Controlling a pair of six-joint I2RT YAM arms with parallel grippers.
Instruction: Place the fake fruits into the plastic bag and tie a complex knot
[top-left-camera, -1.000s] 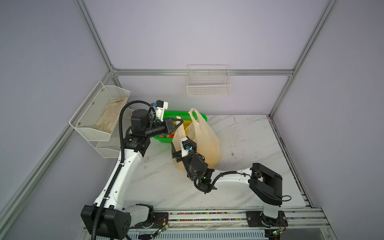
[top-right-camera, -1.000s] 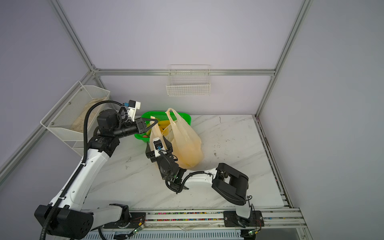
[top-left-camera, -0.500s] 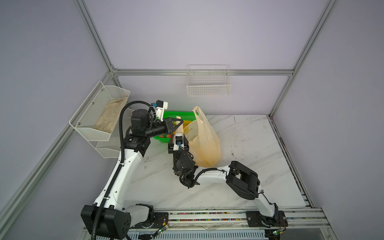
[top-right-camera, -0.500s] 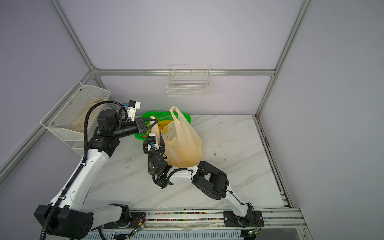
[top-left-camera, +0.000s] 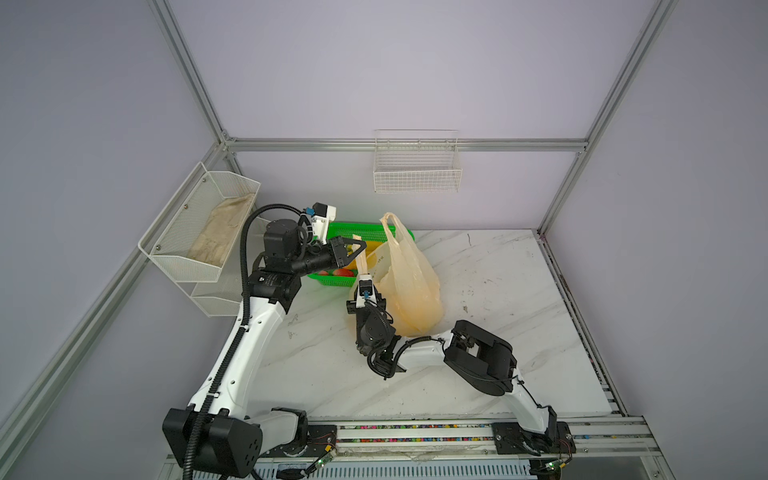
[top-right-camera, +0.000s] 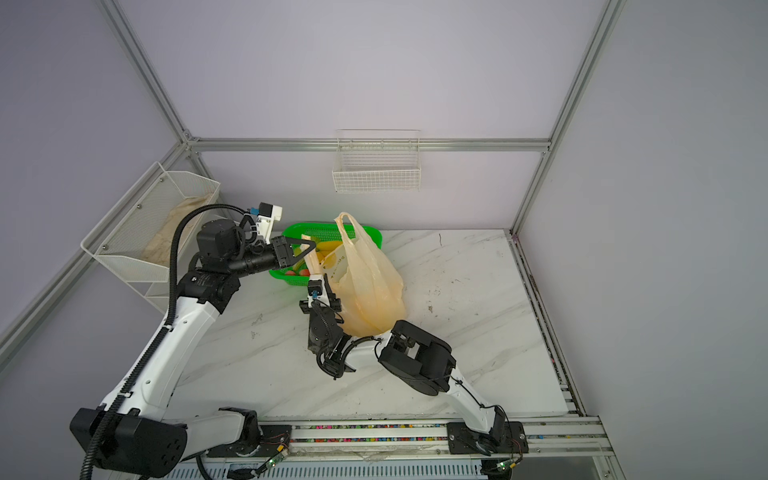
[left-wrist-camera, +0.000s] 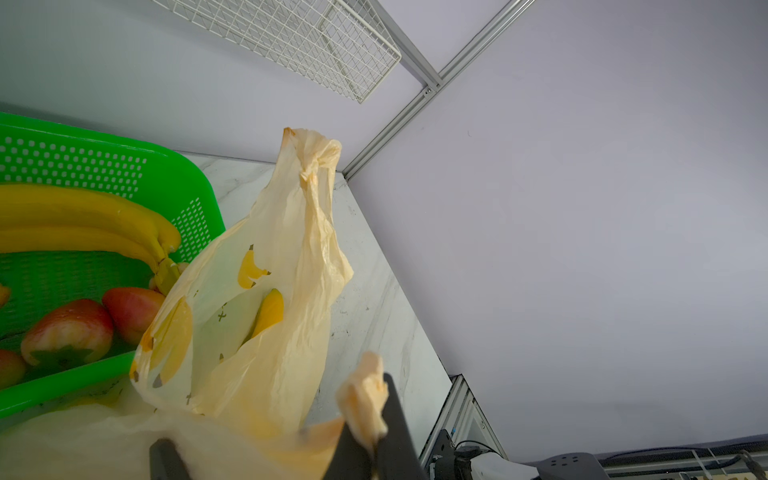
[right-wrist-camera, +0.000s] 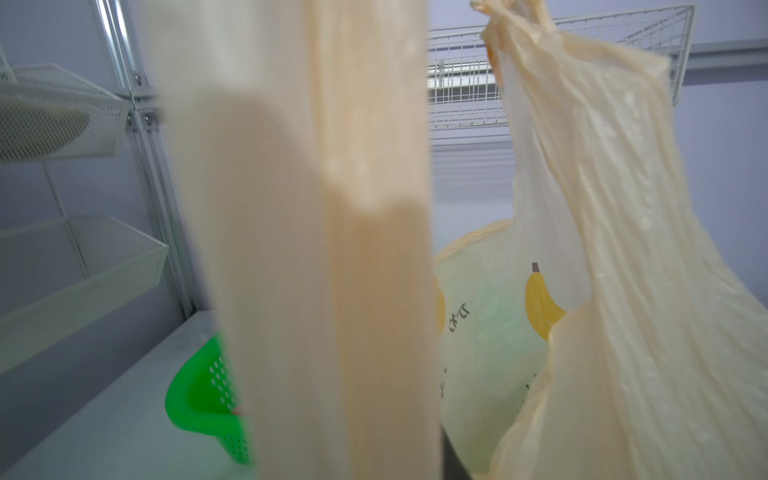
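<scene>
Nearest us, well in front of the plastic bag (top-left-camera: 411, 286), both arm bases sit on the front rail (top-left-camera: 415, 432). We see the right arm (top-left-camera: 478, 357) folded low over the marble table (top-left-camera: 519, 299), its white forearm passing just in front of the bag's base.

Just left of the bag stands the right gripper (top-left-camera: 363, 279), pointing toward the back wall. One handle strip (top-left-camera: 360, 259) runs down to it. From the right wrist view the handle strip (right-wrist-camera: 311, 249) fills the middle as a blur with finger-like shadows behind it. We cannot tell whether the jaws pinch it or stand apart.

We note the bag upright on the table: translucent cream-yellow, banana prints, belly full and orange-tinted low down. Contents not legible. Its second handle (top-left-camera: 390, 220) stands free above it.

Above and left of the bag hangs the left gripper (top-left-camera: 358, 246), jaws closed on the upper end of the first strip. In the left wrist view the crumpled handle strip (left-wrist-camera: 363, 399) is pinched between the dark fingers (left-wrist-camera: 392, 415).

Just behind and left of the bag, the green basket (top-left-camera: 353, 229) holds yellow bananas (left-wrist-camera: 83, 216) and red-pink apples (left-wrist-camera: 70, 332).

Farther left of the bag, a mesh shelf (top-left-camera: 183, 257) carries a beige cloth (top-left-camera: 220, 232).

Farthest off, behind the bag on the back wall, hangs a white wire basket (top-left-camera: 417, 174).
</scene>
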